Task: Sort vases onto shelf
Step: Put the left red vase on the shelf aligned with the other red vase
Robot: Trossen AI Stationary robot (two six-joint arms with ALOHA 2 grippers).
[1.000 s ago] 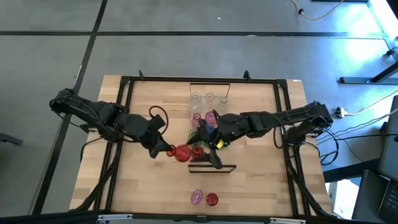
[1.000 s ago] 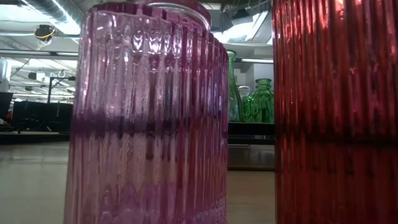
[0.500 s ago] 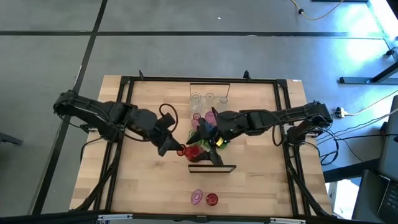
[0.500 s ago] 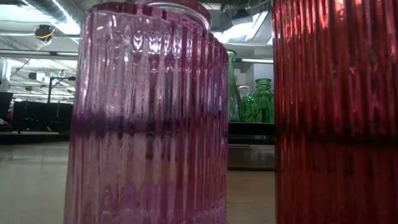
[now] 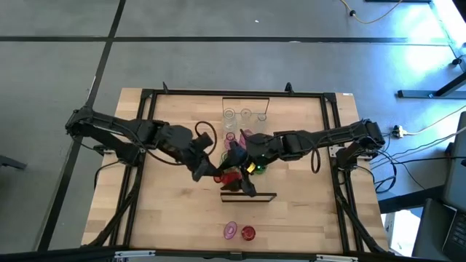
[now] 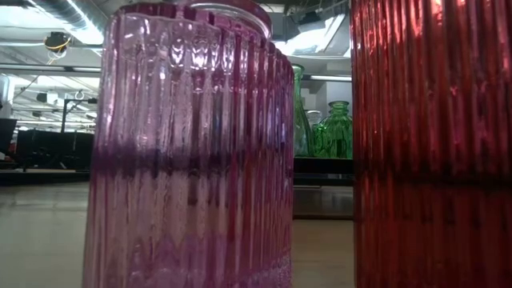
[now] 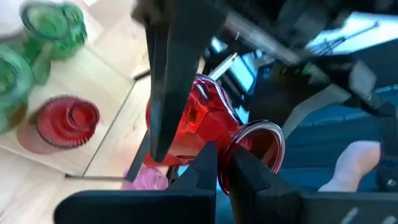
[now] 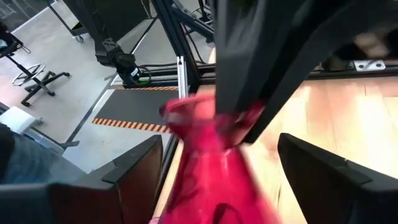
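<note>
My left gripper [image 5: 212, 173] is shut on a red glass vase [image 5: 229, 177] and holds it beside the near end of the shelf [image 5: 245, 196]. My right gripper [image 5: 239, 175] is open. In its wrist view its two fingers stand wide apart on either side of that vase's belly [image 8: 208, 180], clear of it. Clear vases [image 5: 246, 114], pink vases [image 5: 233, 138] and green vases [image 5: 256, 167] stand on the plank. In the left wrist view another red vase [image 7: 68, 118] and green vases [image 7: 56, 28] stand upright there. My left gripper [image 7: 225, 165] pinches the red vase's rim between its two fingers, one inside the flared mouth [image 7: 264, 140] and one outside. It comes level from the table's left. The vase lies tipped on its side, its belly [image 7: 199, 118] pointing toward the right arm.
A pink vase [image 5: 231, 231] and a red vase [image 5: 248, 233] stand upright near the table's near edge; they fill the low view [image 6: 188, 152], [image 6: 432, 144]. The black table frame [image 5: 145, 102] rings the work area. Bare wood lies left and right of the shelf.
My left gripper has carried the red vase toward the table's right, from the bare wood up to the shelf's near end and between the right gripper's fingers. The right gripper has barely moved.
</note>
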